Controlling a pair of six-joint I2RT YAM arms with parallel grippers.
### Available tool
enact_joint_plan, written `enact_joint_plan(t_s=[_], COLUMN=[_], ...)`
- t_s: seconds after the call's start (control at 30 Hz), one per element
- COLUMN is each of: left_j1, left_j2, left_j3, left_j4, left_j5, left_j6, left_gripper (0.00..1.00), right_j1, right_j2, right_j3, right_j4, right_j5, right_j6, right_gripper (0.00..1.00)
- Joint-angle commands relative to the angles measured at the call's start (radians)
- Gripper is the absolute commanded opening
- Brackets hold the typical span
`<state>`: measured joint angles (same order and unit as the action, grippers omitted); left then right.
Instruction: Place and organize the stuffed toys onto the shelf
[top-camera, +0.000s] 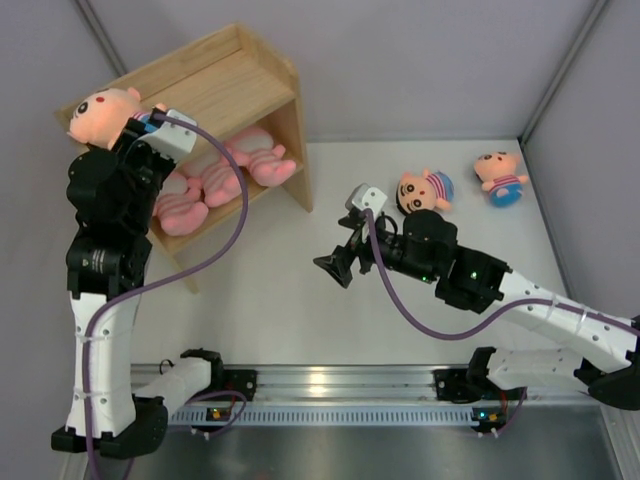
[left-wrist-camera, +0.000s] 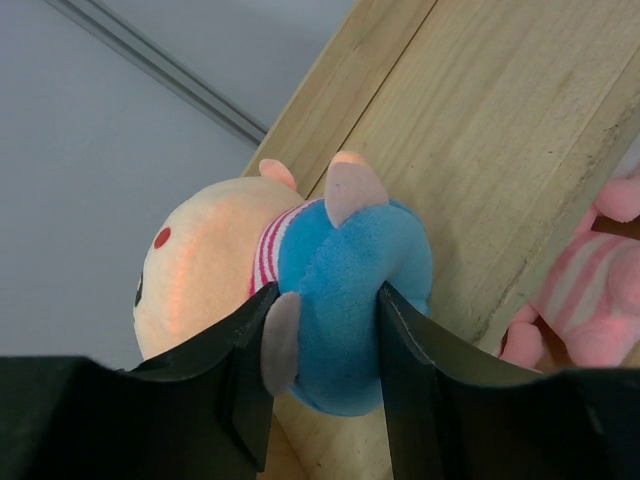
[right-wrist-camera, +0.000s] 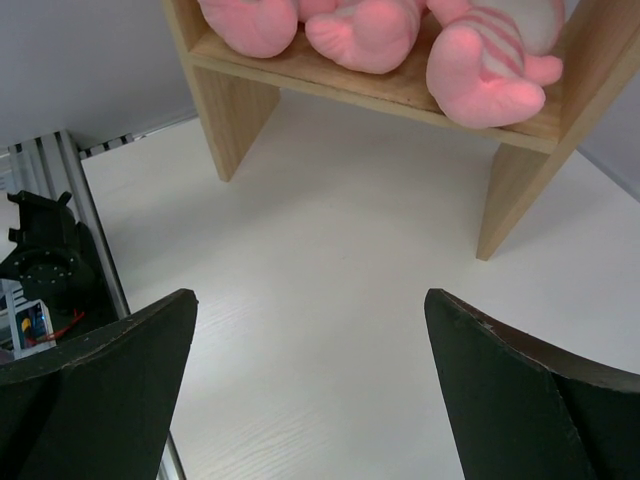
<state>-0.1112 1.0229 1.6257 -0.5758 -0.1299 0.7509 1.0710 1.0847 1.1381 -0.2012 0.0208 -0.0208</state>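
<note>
The wooden shelf (top-camera: 230, 80) stands at the back left. My left gripper (top-camera: 148, 124) is shut on the blue bottom of a peach-headed doll (top-camera: 100, 110) and holds it over the left end of the shelf top. In the left wrist view the doll (left-wrist-camera: 345, 290) sits between the fingers, above the shelf top (left-wrist-camera: 480, 120). Three pink striped animals (top-camera: 222, 180) lie on the lower tier and show in the right wrist view (right-wrist-camera: 365, 30). Two dolls (top-camera: 427, 190) (top-camera: 500, 178) lie on the table at the back right. My right gripper (top-camera: 335, 265) (right-wrist-camera: 310, 300) is open and empty above the table's middle.
Grey walls close off the back and both sides. A metal rail (top-camera: 320, 385) with the arm bases runs along the near edge. The right arm's wrist (top-camera: 430, 245) lies just in front of the nearer doll. The shelf's right leg (right-wrist-camera: 510, 200) stands ahead of the right gripper.
</note>
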Motion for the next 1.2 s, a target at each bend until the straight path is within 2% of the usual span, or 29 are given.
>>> enact_joint_plan(t_s=[0.0,0.1,0.2,0.3,0.4,0.5,0.6,0.73,0.87,0.93,1.0,1.07,1.17], left_j1=[0.004,0.004,0.002,0.002,0.002,0.002,0.002,0.002,0.004,0.004,0.004,0.004,0.008], left_j2=[-0.030,-0.034,-0.038,-0.043,-0.060,-0.084,-0.122,-0.165,-0.233,-0.289,-0.363,-0.421,-0.512], left_j3=[-0.007,-0.009,0.000,0.013,0.022,0.026,0.034,0.063,0.046,0.007,-0.036,-0.127,-0.233], left_j4=[0.057,0.056,0.057,0.057,0.059,0.059,0.059,0.057,0.056,0.045,0.037,0.025,-0.015], left_j5=[-0.034,-0.028,-0.010,0.015,0.053,0.124,0.232,0.361,0.498,0.529,0.555,0.585,0.572], left_j6=[0.010,0.010,0.002,-0.007,-0.033,-0.096,-0.169,-0.264,-0.347,-0.372,-0.398,-0.389,-0.372], left_gripper=[0.48,0.59,0.63,0.75,0.98,0.99,0.99,0.98,0.97,0.94,0.91,0.89,0.89], right_j1=[-0.006,-0.006,-0.019,-0.071,-0.164,-0.307,-0.451,-0.688,-0.876,-0.974,-1.020,-1.054,-1.060], right_j2=[-0.019,-0.016,0.006,0.030,0.027,0.003,0.023,0.089,0.242,0.372,0.478,0.642,0.832], right_j3=[-0.001,0.002,0.032,0.052,0.032,0.002,0.005,-0.001,0.054,0.153,0.292,0.391,0.614], right_j4=[0.048,0.048,0.000,-0.050,-0.072,-0.113,-0.179,-0.199,-0.165,-0.175,-0.230,-0.276,-0.381], right_j5=[-0.016,-0.006,0.063,0.129,0.174,0.200,0.246,0.142,0.045,-0.002,-0.019,-0.107,-0.172], right_j6=[0.013,0.013,0.088,0.161,0.246,0.384,0.420,0.421,0.377,0.329,0.259,0.202,0.096], right_gripper=[0.97,0.97,0.99,0.99,0.99,0.99,1.00,0.99,0.98,0.95,0.86,0.79,0.78])
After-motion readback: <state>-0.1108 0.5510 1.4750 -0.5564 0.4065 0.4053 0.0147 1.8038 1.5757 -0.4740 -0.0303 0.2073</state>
